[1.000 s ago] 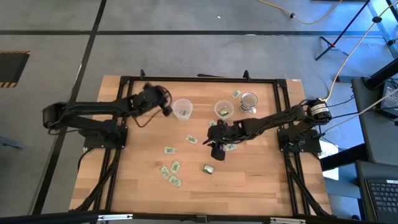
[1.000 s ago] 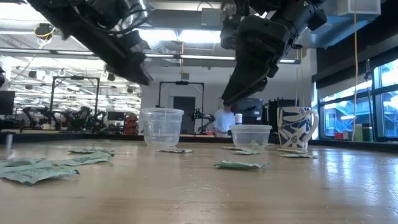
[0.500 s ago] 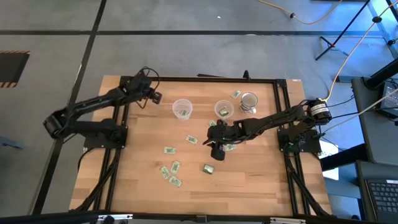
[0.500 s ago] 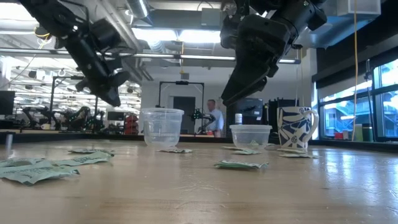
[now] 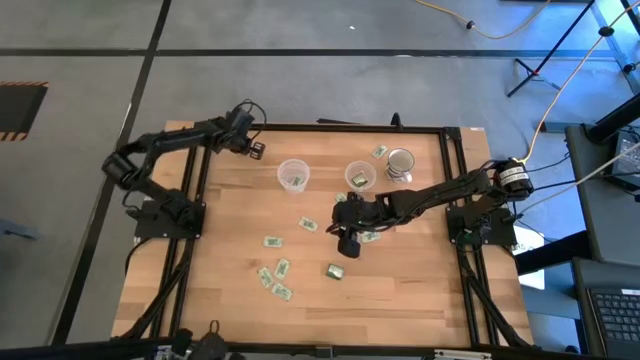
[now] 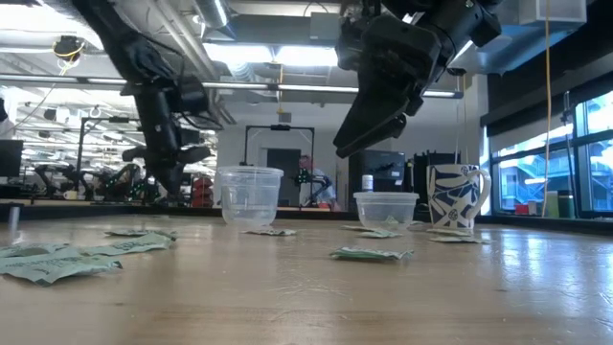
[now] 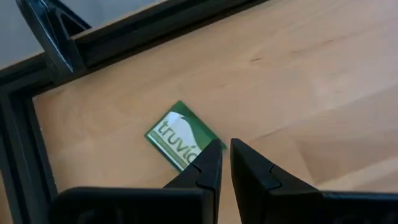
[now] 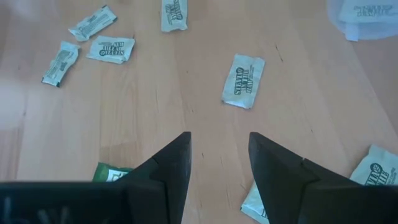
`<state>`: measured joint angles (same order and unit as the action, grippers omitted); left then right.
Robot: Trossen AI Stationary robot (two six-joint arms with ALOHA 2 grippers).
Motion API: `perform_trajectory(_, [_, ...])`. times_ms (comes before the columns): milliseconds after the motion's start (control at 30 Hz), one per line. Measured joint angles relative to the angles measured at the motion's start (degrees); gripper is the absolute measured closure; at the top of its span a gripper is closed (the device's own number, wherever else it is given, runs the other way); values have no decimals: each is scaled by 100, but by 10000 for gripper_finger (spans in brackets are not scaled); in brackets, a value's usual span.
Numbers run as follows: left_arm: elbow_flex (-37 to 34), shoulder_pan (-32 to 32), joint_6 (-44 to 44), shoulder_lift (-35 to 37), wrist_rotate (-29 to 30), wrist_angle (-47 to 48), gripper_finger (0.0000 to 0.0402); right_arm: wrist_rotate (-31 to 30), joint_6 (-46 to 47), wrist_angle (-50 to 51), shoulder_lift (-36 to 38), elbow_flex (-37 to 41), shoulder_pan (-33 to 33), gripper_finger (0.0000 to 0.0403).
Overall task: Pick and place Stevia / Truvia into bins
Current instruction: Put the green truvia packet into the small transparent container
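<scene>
Green-and-white Stevia / Truvia sachets [image 5: 271,241] lie flat and scattered on the wooden table, several near its middle [image 8: 243,81]. Two clear cups, the bins, stand upright at the far side, one left [image 5: 293,176] and one right [image 5: 360,177]. My left gripper [image 5: 254,150] hangs over the table's far left corner, pointing down, its fingers nearly together with nothing between them [image 7: 226,146]. One Truvia sachet [image 7: 176,134] lies flat just beyond its tips. My right gripper [image 5: 350,240] hovers open over the middle sachets, bare wood between its fingers [image 8: 219,146].
A patterned mug [image 5: 400,162] stands right of the right cup, with a sachet [image 5: 380,151] beside it. The black frame rail [image 7: 124,31] runs close past the far left corner. The strip along the table's near edge is bare wood.
My left gripper has swung away from the left cup toward the table's far left corner, sinking and tipping its fingers steeply downward. My right gripper has kept still. No sachet or cup has moved.
</scene>
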<state>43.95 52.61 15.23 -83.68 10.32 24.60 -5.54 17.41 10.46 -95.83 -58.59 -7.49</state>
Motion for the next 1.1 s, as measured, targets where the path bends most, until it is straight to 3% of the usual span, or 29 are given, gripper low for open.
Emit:
perform_trajectory(233, [654,345,-6,-728,40,684,363,0,2,4,0,0,0,240])
perform_trajectory(500, [833,691,24,-1296,-270,757,351,0,4,9,0,0,0,240])
perform_trajectory(1100, [1031,626,13,-1576,-288,1191,352,0,-144,13,0,0,-2,240])
